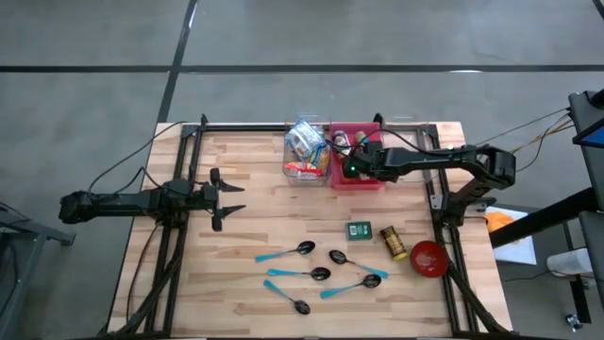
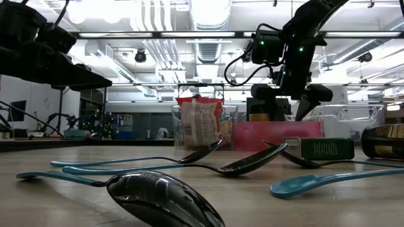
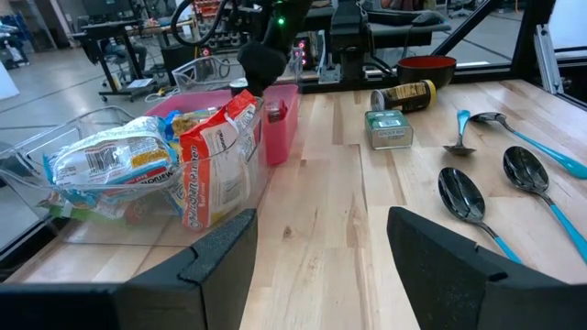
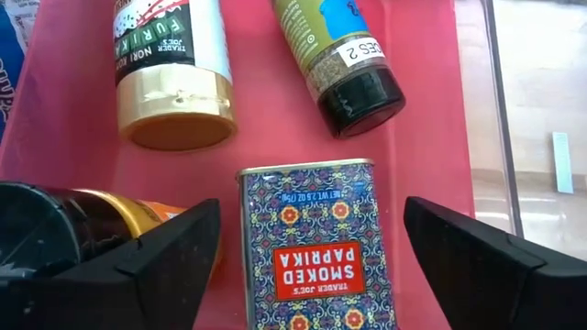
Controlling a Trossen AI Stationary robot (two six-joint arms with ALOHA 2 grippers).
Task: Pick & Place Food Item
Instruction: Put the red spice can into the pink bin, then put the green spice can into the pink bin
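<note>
Pink bin (image 4: 431, 110): we count four items lying inside: smoked paprika tin (image 4: 316, 247), furikake jar (image 4: 174, 69), dark-capped spice jar (image 4: 344, 60), black-lidded jar (image 4: 55, 240).
Clear bin (image 3: 55, 197): snack packets (image 3: 215, 160).
Right gripper (image 4: 312, 252): fingers apart, straddling the paprika tin.
Left gripper (image 3: 321, 257): fingers apart, empty, over the counter (image 3: 312, 202).
Spoons (image 1: 316, 274): we count five.

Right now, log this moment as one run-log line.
left gripper: open, idle over left table | right gripper: open over pink bin, straddling smoked paprika tin | held: nothing
</note>
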